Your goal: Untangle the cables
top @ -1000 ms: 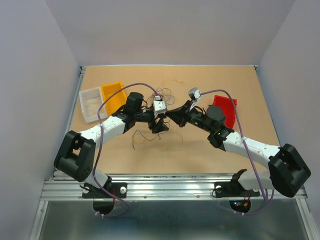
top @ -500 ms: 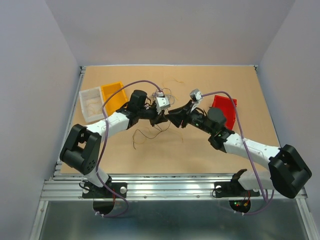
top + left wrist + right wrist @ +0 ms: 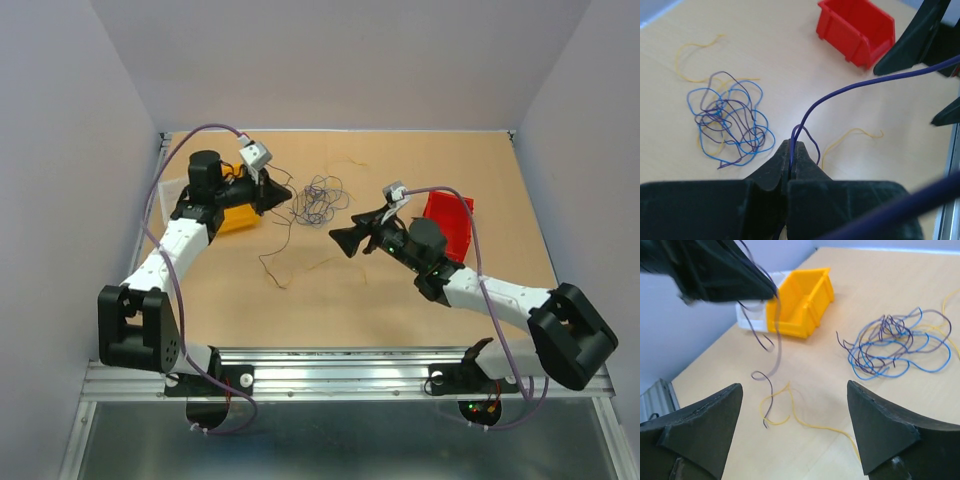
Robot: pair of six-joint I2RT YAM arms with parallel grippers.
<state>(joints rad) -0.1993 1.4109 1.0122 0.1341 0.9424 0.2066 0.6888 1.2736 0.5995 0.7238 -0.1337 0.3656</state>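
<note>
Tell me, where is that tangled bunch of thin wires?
In the overhead view the tangled wires lie on the table between the left gripper and the right gripper.

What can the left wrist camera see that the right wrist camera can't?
Only the left wrist view shows the red bin. Only the right wrist view shows the yellow bin. Both show the tangled wires on the table and the purple wire pinched in the shut left gripper.
</note>
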